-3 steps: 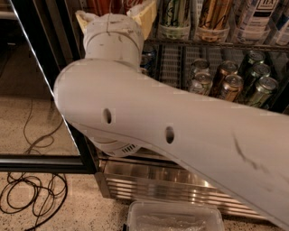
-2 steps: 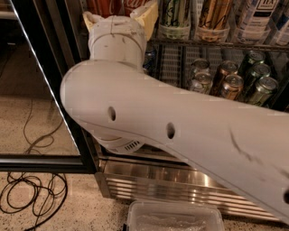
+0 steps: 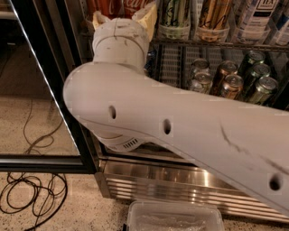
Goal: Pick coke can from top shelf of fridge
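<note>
Gripper further right, part open at coke can

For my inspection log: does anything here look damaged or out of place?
Dark scuff marks streak the arm's white shell, lower right. Loose cables lie tangled on the floor left of the fridge. The gripper sits open at the top shelf, before the coke can.

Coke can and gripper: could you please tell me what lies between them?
Nothing shows between them in the camera view. The open gripper sits right at the coke can, and its wrist covers the can's lower part.
</note>
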You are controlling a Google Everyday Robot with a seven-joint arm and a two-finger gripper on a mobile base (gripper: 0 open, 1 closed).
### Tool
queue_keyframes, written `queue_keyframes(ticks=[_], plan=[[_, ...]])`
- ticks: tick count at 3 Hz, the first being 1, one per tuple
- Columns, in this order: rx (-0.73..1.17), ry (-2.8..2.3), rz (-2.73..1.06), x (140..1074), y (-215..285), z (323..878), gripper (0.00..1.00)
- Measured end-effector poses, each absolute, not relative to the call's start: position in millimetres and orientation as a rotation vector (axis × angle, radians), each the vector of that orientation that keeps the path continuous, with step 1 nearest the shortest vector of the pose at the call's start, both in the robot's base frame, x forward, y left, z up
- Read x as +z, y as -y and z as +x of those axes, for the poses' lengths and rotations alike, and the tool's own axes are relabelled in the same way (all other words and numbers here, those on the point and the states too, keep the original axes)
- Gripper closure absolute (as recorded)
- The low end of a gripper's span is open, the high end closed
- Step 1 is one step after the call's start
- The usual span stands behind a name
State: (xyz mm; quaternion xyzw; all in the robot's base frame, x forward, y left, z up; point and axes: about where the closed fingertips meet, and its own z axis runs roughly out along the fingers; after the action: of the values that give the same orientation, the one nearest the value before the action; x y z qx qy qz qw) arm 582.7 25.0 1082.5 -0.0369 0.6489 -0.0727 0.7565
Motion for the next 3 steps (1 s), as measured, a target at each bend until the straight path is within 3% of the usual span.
queue_keyframes(ticks=[3], plan=[[-0.095, -1.379, -0.121, 1087.0, -39.6, 612.3, 0.27]])
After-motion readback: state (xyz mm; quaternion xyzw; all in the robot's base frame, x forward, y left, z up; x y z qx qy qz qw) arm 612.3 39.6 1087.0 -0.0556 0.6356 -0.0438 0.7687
